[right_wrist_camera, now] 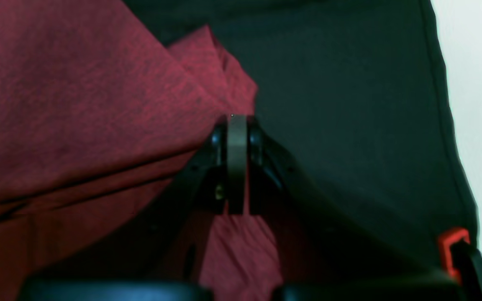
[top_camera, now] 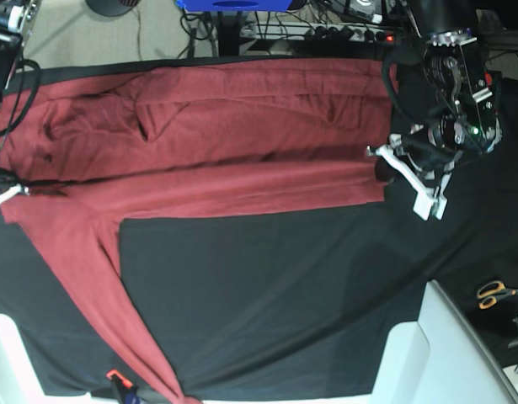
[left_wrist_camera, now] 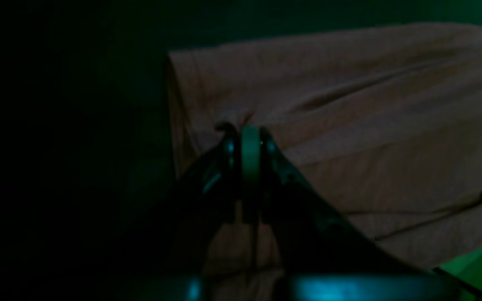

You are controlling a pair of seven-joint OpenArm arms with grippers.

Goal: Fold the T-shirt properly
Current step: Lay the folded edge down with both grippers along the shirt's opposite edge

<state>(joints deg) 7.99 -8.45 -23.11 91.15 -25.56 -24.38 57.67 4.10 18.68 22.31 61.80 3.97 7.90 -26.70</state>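
Note:
The T-shirt (top_camera: 242,143) is a plain brick-red shirt lying as a long band across the far half of the black cloth sheet (top_camera: 284,295). One long sleeve (top_camera: 115,311) trails down toward the near left edge. My left gripper (top_camera: 381,171) is at the shirt's right end, and in the left wrist view the gripper (left_wrist_camera: 249,130) is shut on a pinch of the T-shirt (left_wrist_camera: 349,125). My right gripper (top_camera: 9,193) is at the shirt's left end. The right wrist view shows that gripper (right_wrist_camera: 237,119) shut on the edge of the T-shirt (right_wrist_camera: 78,104).
Scissors (top_camera: 494,292) lie at the right edge of the sheet. A white panel (top_camera: 444,353) sits at the near right corner. An orange clip (top_camera: 115,376) holds the sheet's near left edge and also shows as the clip (right_wrist_camera: 450,242). Cables and a power strip (top_camera: 351,32) run behind the table.

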